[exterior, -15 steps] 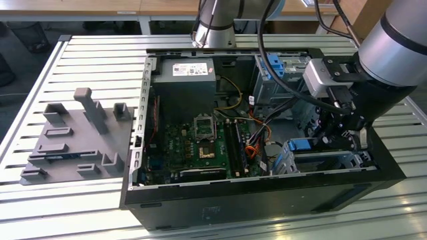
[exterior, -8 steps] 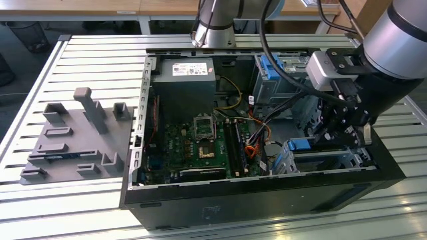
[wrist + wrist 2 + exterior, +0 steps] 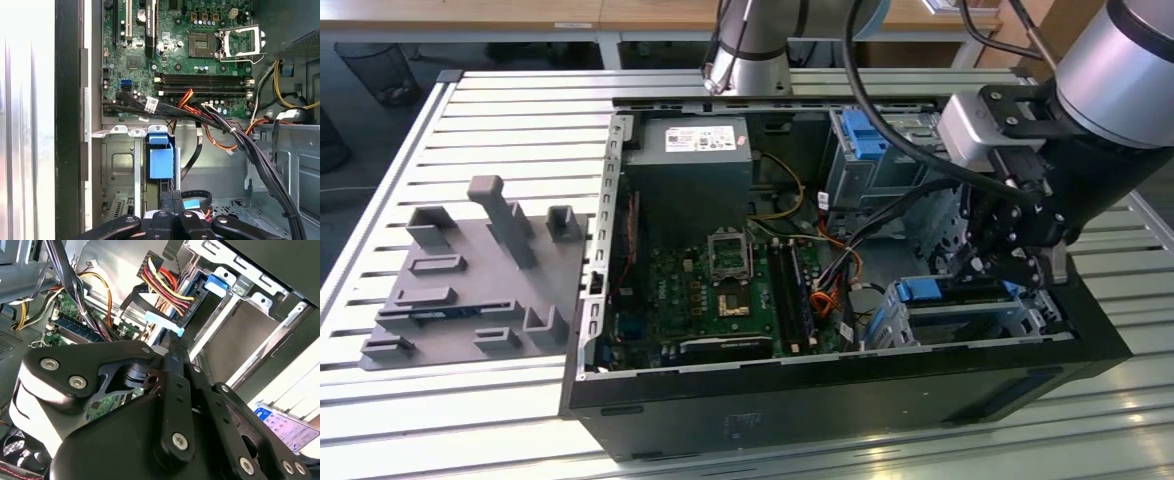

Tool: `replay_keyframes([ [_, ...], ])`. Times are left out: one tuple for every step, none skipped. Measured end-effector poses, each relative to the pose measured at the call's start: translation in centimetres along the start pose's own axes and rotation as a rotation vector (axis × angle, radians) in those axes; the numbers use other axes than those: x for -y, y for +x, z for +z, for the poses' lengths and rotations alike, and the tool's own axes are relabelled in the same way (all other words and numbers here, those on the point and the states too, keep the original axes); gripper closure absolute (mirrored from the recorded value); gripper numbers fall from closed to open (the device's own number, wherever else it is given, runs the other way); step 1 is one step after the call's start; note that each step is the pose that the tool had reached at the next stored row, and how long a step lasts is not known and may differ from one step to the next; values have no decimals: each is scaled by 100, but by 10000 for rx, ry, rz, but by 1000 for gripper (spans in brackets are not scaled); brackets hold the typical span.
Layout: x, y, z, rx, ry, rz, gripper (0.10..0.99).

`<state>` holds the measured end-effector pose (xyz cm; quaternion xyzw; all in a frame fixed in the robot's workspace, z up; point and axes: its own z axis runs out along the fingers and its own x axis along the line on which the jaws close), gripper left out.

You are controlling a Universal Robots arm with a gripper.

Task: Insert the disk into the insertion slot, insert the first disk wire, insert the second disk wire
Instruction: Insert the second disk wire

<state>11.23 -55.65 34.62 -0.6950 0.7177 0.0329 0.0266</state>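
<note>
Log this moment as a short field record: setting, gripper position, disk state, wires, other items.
setting: open computer case on a slatted table
gripper position: gripper down inside the case, above the insertion slot
disk state: blue-framed disk seated in the slot
wires: red-yellow-black wire connector near the gripper's tip
other items: grey fixture beside the case

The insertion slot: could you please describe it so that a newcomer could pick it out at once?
Start from the open computer case on the slatted table. In the exterior view, look to the case's near corner on the exterior view's right, under the gripper. The insertion slot is the low silver cage holding the blue-framed disk, unlike the taller grey bay behind.
</note>
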Motion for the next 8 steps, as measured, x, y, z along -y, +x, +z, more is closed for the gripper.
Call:
replay_keyframes([
  [0, -1, -5, -1, -3, 1, 980],
  [0, -1, -13, -2, -11, 1, 980],
  [0, -2, -20, -3, -16, 1, 980],
  [0, -3, -27, -3, -18, 2, 980],
  [0, -3, -34, -3, -23, 2, 980],
  [0, -3, -36, 0, -28, 2, 980],
  [0, -3, -36, 1, -29, 2, 980],
  [0, -3, -36, 1, -29, 2, 980],
])
